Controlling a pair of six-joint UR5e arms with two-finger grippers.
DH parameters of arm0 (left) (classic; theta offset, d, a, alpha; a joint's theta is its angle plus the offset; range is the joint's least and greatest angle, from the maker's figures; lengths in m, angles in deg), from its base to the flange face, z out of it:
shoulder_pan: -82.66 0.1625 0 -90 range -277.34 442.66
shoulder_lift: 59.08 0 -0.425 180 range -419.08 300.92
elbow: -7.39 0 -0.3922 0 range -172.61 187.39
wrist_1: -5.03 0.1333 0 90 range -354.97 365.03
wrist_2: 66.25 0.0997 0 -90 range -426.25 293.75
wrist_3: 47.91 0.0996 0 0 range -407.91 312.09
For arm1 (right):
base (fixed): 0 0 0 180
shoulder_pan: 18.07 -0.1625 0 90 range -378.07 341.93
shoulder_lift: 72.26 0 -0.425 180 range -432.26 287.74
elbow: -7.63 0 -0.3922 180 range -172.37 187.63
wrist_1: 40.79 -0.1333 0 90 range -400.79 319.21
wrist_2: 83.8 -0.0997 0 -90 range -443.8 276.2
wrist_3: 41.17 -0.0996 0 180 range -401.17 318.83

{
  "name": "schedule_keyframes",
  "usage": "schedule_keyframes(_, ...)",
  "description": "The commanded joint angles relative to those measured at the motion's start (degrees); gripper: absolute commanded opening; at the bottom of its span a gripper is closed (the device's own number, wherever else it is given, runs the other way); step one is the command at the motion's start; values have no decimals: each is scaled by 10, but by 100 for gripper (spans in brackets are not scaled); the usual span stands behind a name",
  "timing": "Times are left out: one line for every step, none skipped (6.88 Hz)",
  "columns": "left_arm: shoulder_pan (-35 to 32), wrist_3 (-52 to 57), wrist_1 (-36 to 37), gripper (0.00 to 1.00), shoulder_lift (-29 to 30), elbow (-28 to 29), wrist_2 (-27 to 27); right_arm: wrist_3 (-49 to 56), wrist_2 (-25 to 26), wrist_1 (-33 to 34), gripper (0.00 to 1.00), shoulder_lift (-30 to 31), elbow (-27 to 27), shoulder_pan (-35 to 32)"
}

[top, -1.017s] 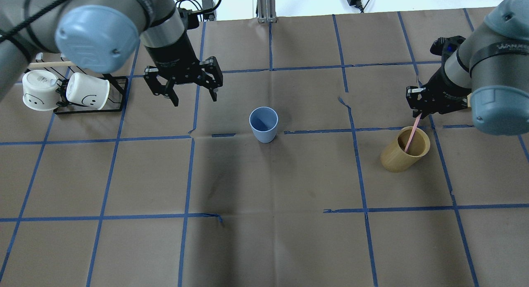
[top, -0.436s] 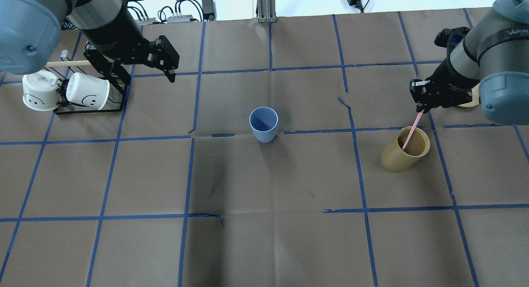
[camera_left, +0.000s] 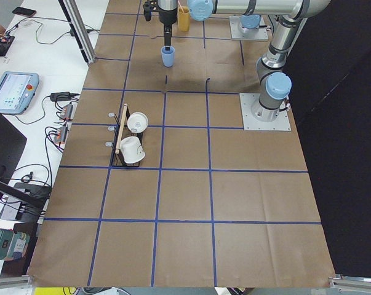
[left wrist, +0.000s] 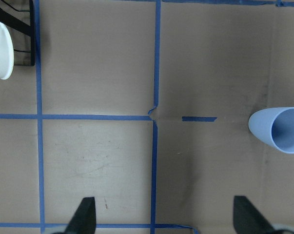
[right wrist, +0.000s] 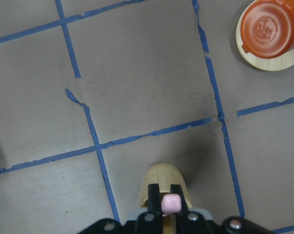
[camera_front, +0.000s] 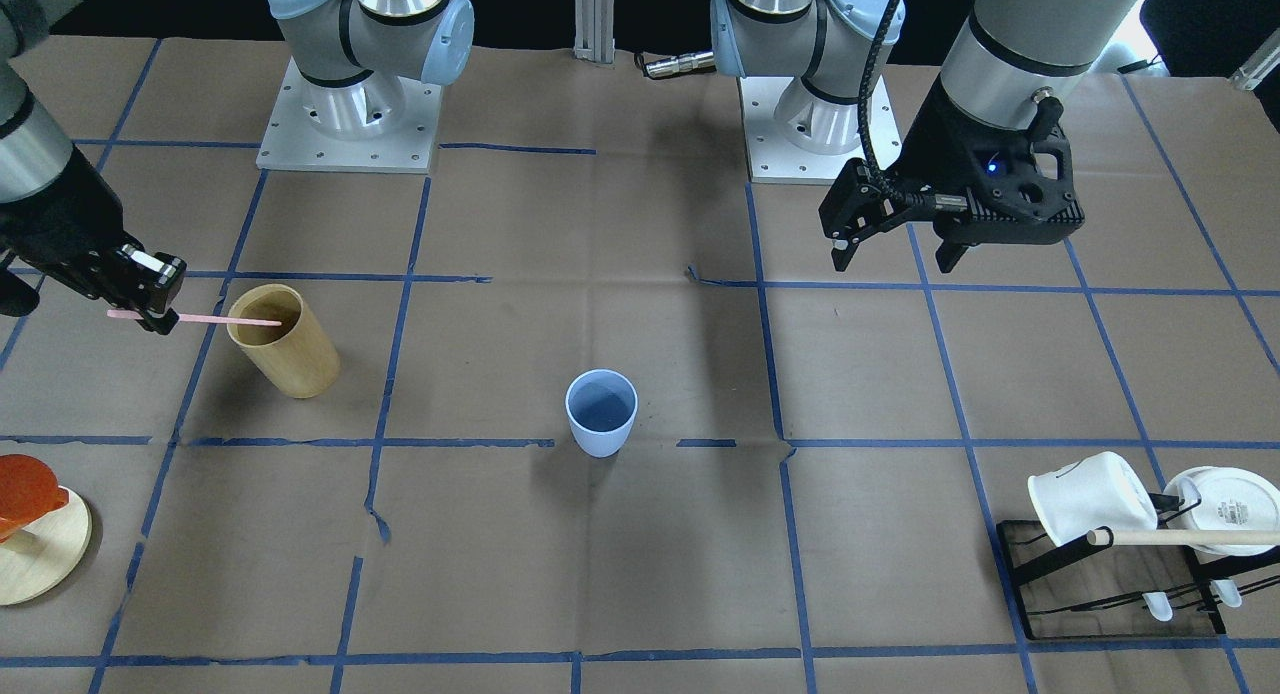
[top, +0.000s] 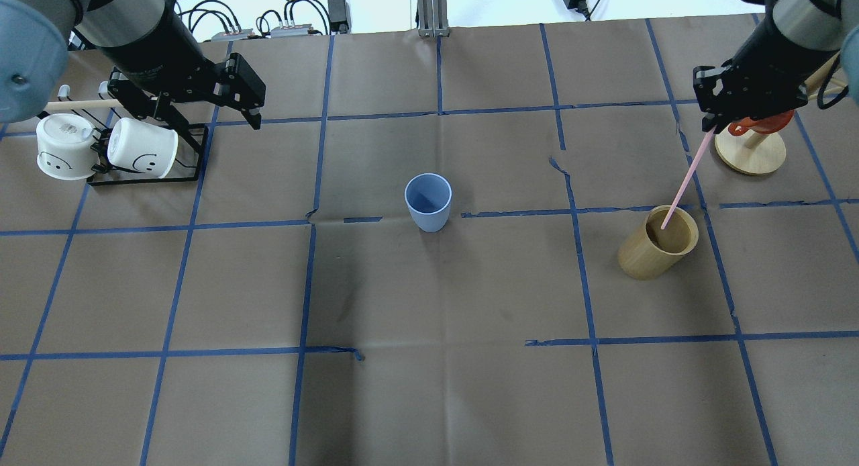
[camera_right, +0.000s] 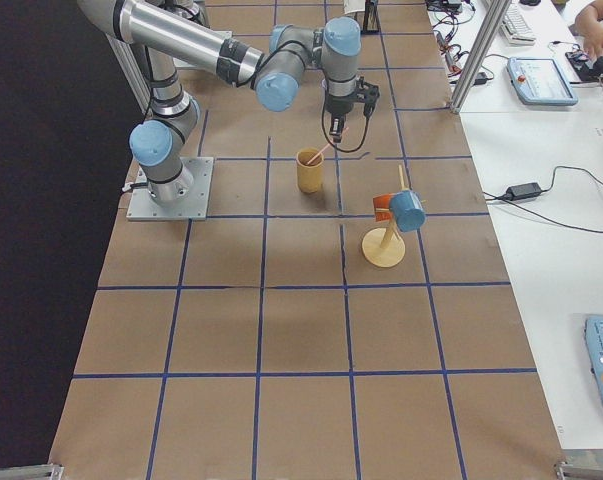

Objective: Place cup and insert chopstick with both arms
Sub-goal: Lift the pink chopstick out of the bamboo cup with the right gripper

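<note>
The light-blue cup (top: 428,201) stands upright and empty at the table's middle, also in the front view (camera_front: 601,412) and at the right edge of the left wrist view (left wrist: 278,129). My left gripper (top: 208,113) is open and empty, raised well to the cup's back left, near the mug rack (camera_front: 890,259). My right gripper (top: 711,123) is shut on the top end of a pale-pink chopstick (top: 684,180). The chopstick slants down, and its lower end is still in the mouth of the tan wooden cup (top: 658,243). It also shows in the front view (camera_front: 215,319).
A black rack with two white mugs (top: 141,150) and a wooden rod sits at the back left. A round wooden stand with an orange mug (top: 751,144) is just behind the right gripper. Blue tape lines cross the brown table cover.
My left gripper has pulled away from the cup toward the back left, still open. My right gripper has risen and moved back, drawing the chopstick most of the way out of the tan cup.
</note>
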Motion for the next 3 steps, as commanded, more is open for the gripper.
schedule_keyframes(1, 0, -7, 100, -15, -1, 2, -5, -3, -20, 7, -5, -76, -22)
schedule_keyframes(1, 1, -9, 100, -16, -1, 2, -22, -9, -20, 7, -5, -89, -45)
schedule_keyframes(1, 5, -7, 100, -11, 0, 0, -63, -39, -19, 7, -6, -88, -66)
